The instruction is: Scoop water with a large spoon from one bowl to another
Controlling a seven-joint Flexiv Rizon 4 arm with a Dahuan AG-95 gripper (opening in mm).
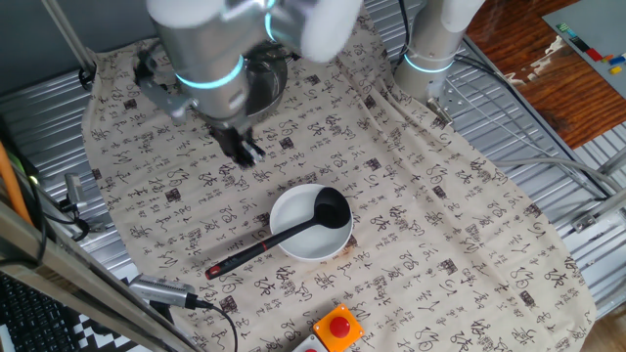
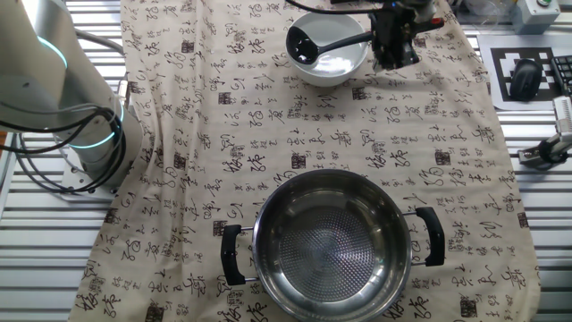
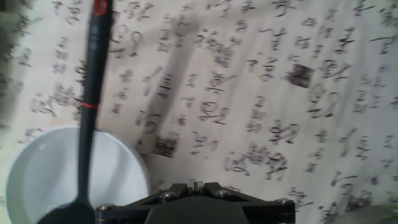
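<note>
Item: black ladle (image 1: 277, 235). Scoop rested inside the white bowl (image 1: 293, 244), near one edge of the cloth-covered table (image 1: 440, 244); handle lay over the rim, red tip above the cloth.

Item: steel pot (image 2: 331, 246), near the opposite edge, well apart.

Item: my gripper (image 1: 242, 149), above bare cloth beside the bowl, holding nothing; fingers closed.

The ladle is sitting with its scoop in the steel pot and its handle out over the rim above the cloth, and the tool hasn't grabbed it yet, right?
Not quite. The ladle has its scoop in the white bowl, not the steel pot, which the other fixed view shows holds no ladle. The rest stands: the handle lies over the rim above the cloth, and the tool is apart from it.
</note>
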